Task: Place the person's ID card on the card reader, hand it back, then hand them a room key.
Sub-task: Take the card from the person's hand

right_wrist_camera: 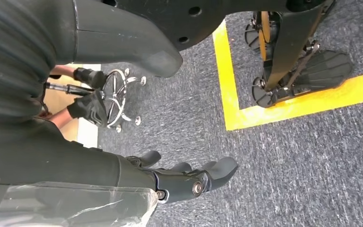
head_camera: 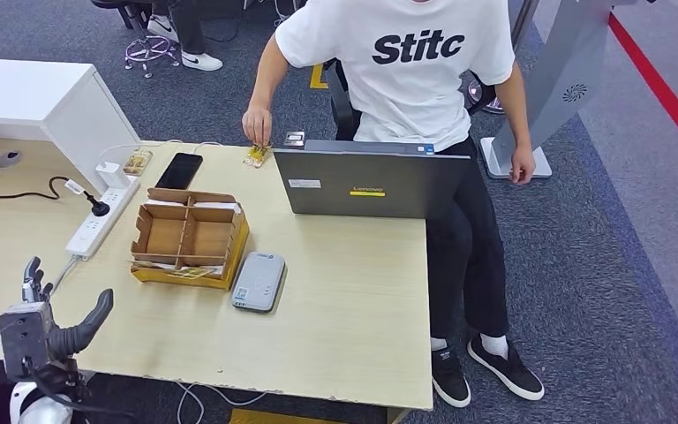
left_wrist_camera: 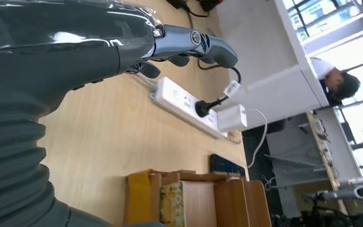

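A grey laptop [head_camera: 372, 183] stands open on the far side of the wooden desk [head_camera: 344, 300], lid to us; a cardboard box [head_camera: 189, 237] with dividers sits mid-desk; a black phone [head_camera: 179, 170] lies behind it – a white power strip [head_camera: 101, 219] runs to its left, one black plug in.

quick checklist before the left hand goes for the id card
1. Left hand free, fingers apart: ok.
2. Card reader on the table, nothing lying on it: ok.
3. Card offered: not ok; the person's hand is at the table's far edge, beside the laptop, on a small yellowish item; whether that is the card, cannot tell.
4. Path to that edge: not ok; the cardboard box sits between.
5. Right hand hangs over the carpet, holds nothing: ok.
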Robot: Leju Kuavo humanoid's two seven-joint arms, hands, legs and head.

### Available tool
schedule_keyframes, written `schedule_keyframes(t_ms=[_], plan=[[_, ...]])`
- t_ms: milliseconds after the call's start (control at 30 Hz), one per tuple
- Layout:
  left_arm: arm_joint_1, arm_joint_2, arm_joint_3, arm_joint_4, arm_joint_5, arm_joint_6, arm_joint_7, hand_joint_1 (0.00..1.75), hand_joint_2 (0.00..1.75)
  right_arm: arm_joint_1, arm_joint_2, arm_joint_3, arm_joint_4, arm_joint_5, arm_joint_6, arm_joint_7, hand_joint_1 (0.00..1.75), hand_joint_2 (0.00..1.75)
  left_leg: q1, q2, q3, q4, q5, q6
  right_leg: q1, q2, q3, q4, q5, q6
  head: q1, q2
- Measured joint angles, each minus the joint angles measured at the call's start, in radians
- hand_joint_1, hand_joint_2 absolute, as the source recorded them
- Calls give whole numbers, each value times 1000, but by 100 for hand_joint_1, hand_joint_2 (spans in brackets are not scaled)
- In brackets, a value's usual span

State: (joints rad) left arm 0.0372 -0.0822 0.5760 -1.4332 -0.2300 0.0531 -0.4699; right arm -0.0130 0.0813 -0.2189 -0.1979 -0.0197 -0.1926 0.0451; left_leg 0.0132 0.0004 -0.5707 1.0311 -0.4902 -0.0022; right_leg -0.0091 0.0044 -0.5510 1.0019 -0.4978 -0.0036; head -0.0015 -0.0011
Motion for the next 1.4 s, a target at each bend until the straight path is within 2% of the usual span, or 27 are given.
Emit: schedule_keyframes(t_ms=[900,933,1033,1067,1267,1400], plan=[[-313,338,-492,27,-766,65,247,0,175,-13,0,46,7,94,46,80,0,175,0,0,0,0,1,0,0,1,0,1,0,0,0,0],[-323,350,-510,30,-794,66,258,36,175,-14,0,47,8,98,49,81,0,175,0,0,0,0,1,0,0,1,0,1,0,0,0,0],[-350,385,-563,40,-874,72,289,167,175,-16,0,56,10,113,56,87,0,175,0,0,0,0,1,0,0,1,-1,1,0,0,0,0],[-359,398,-580,43,-899,73,299,175,175,-16,0,59,10,119,57,91,0,175,0,0,0,0,1,0,0,1,-1,1,0,0,0,0],[-401,458,-665,66,-1049,73,362,175,175,-18,0,75,13,160,66,127,0,175,0,0,0,0,1,0,0,1,-1,1,0,0,0,0],[-417,478,-696,80,-1086,72,380,175,175,-18,0,78,14,169,73,139,0,175,0,0,0,0,1,0,0,1,-1,1,1,0,0,0]])
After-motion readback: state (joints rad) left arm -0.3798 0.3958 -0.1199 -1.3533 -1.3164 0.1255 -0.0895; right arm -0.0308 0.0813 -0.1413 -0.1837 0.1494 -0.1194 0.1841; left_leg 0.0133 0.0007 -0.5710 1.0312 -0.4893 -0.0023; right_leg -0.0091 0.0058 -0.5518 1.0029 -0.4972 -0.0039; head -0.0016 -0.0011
